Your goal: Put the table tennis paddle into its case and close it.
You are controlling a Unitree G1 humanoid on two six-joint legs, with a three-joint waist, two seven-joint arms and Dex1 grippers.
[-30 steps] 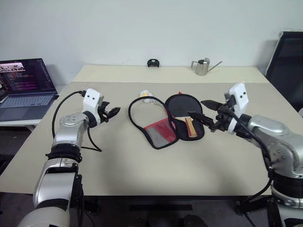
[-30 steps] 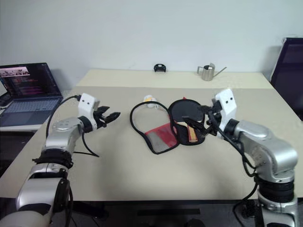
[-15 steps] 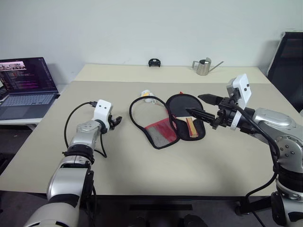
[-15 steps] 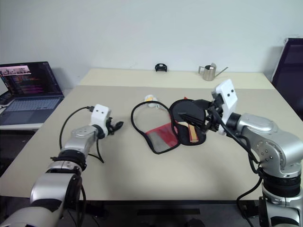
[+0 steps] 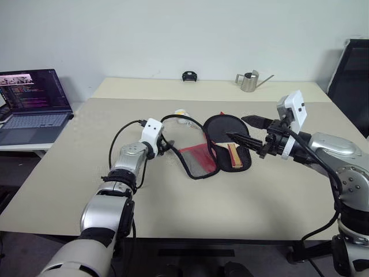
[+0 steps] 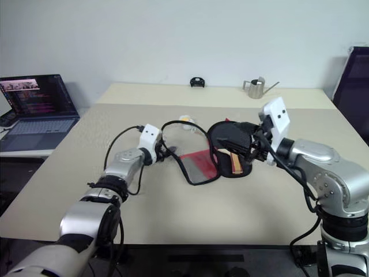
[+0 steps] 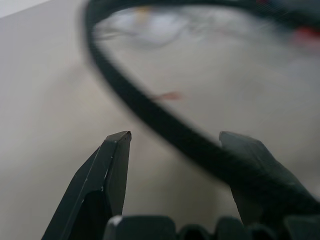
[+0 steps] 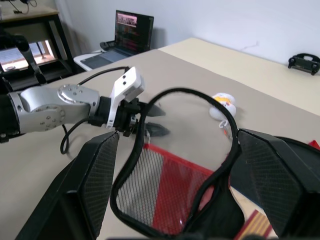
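Observation:
The case [image 5: 196, 160] lies unzipped on the table, its red mesh flap spread to the left. The table tennis paddle [image 5: 222, 130] rests in the right half, black blade up and striped handle [image 5: 233, 156] toward me. My left gripper [image 5: 166, 144] is at the flap's left edge. It is open, and the black zipper rim [image 7: 150, 115] runs between its two fingers [image 7: 112, 160]. My right gripper [image 5: 245, 130] hovers open just right of the paddle, above the table and pointing left, with nothing in it.
A small white-yellow plush toy lies just behind the case. A metal watering can [image 5: 248, 81] and a small black object [image 5: 186, 76] stand at the far edge. An open laptop [image 5: 31, 101] sits on a side table at left, and a black chair [image 5: 351, 75] stands at right.
My left gripper has moved right across the table to the case's flap, and the flap's rim now lies between its fingers. The right gripper has stayed where it was.

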